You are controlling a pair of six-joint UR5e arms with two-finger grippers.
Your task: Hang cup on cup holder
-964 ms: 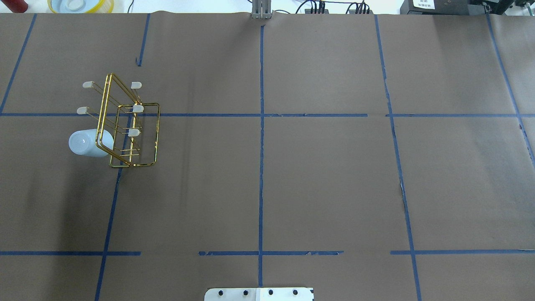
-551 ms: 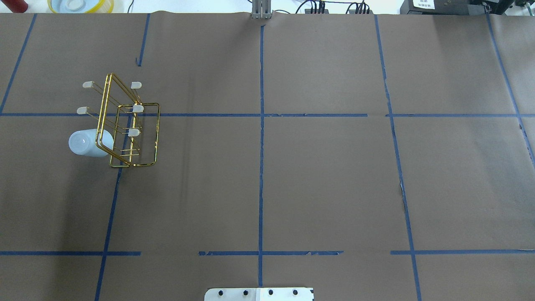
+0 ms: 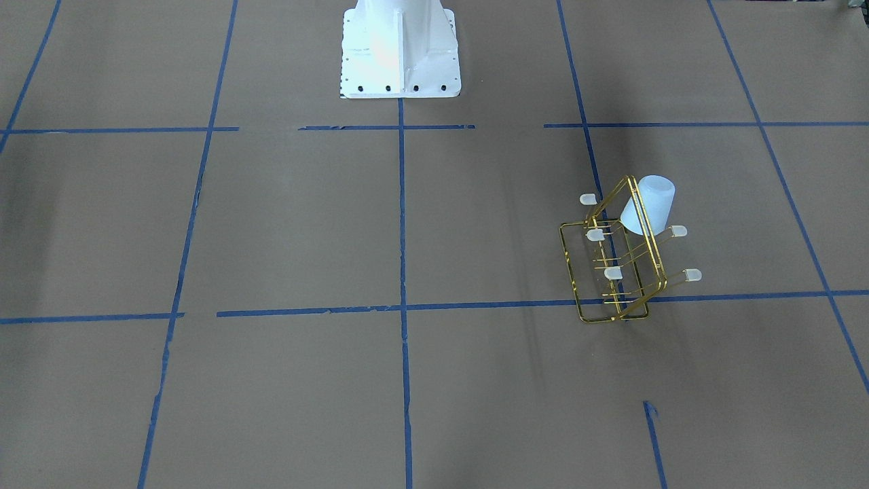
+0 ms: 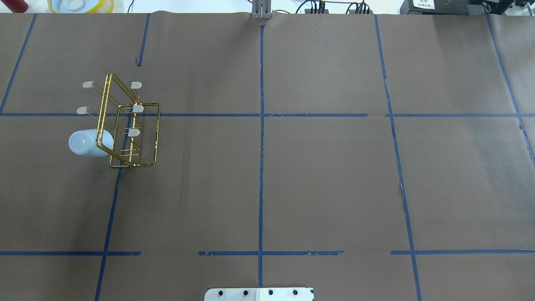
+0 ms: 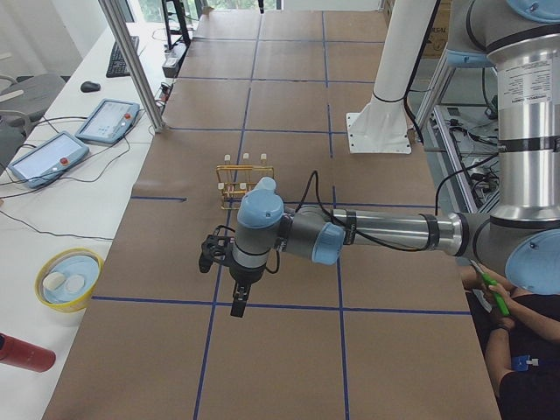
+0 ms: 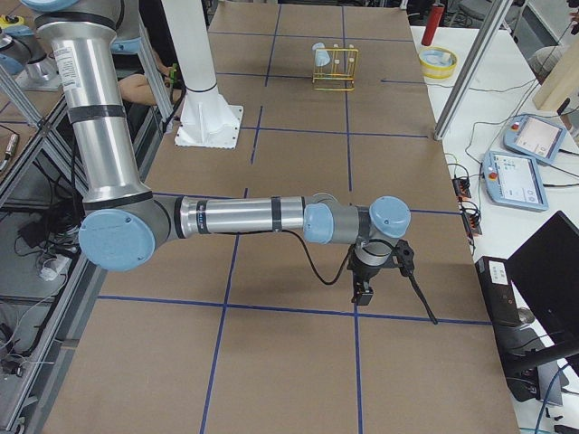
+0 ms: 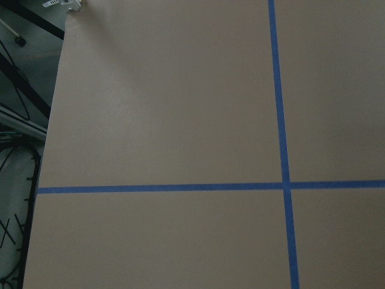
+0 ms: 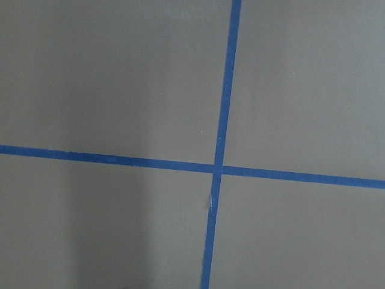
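Observation:
The pale blue-white cup (image 4: pixel 85 143) sits mouth-first over a slanted peg on the near left side of the gold wire cup holder (image 4: pixel 138 108), its bottom pointing outward. It also shows in the front view, cup (image 3: pixel 650 204) on cup holder (image 3: pixel 613 273), and far off in the right side view (image 6: pixel 320 56). My left gripper (image 5: pixel 234 302) shows only in the left side view, hanging over the table on the near side of the rack (image 5: pixel 243 179); I cannot tell if it is open. My right gripper (image 6: pixel 364 291) shows in the right side view and at the top edge of the left side view, far from the rack; state unclear. Both wrist views show brown paper and blue tape.
The white robot base (image 3: pixel 399 47) stands at the table's middle edge. A yellow bowl (image 4: pixel 81 5) and a red object (image 4: pixel 14 5) lie beyond the far left edge. A metal pole (image 5: pixel 131 61), tablets (image 5: pixel 107 121) and a seated person (image 5: pixel 516 341) border the table.

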